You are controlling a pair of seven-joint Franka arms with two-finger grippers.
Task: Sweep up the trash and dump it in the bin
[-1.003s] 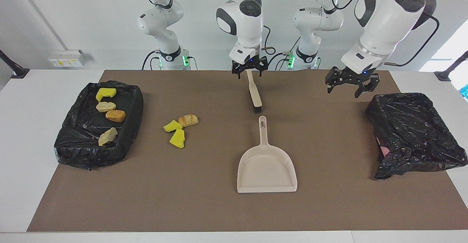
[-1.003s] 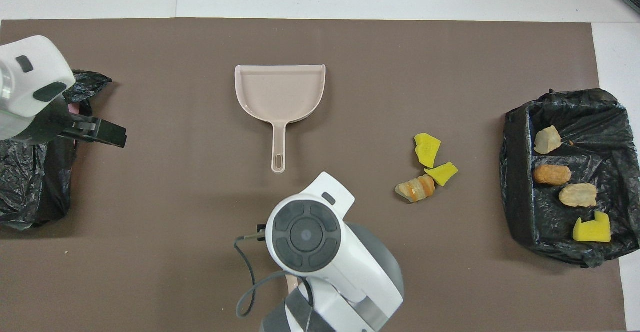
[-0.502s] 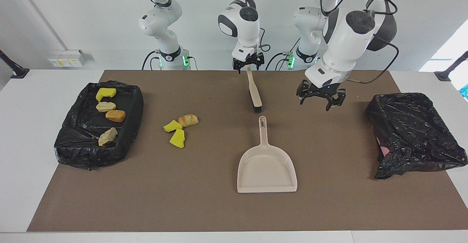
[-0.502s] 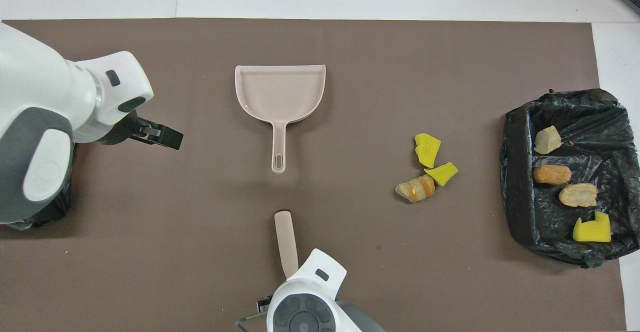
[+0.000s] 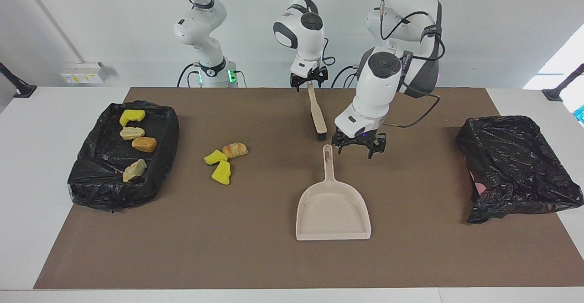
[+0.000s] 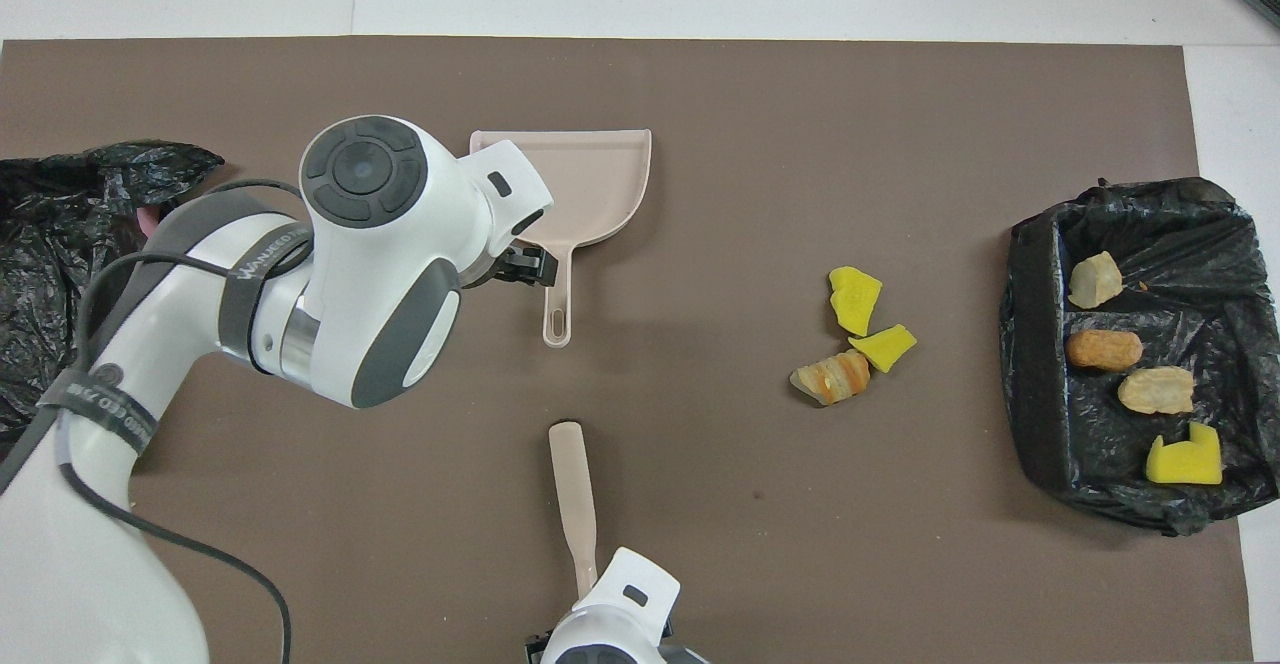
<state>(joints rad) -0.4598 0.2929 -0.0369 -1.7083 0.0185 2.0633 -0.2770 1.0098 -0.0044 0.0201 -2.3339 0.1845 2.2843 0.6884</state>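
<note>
You have four trash chunks (image 5: 133, 142) in the bin (image 5: 82, 175) at the desk's right-arm end; three (image 5: 224, 160) lie mid-desk unswept. Left hand (image 5: 359, 145) hangs open beside the dustpan (image 5: 332, 205) handle; right hand (image 5: 309, 80) open over the brush (image 5: 316, 117) handle.

Trash on the mat (image 5: 222, 160): two yellow wedges and one tan lump lay close together.
Trash in the bin (image 5: 133, 143): one yellow piece, three tan or orange lumps.

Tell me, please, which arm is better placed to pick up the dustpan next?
Left. The left gripper hangs open beside the dustpan handle, while the right gripper is at the brush handle.
</note>
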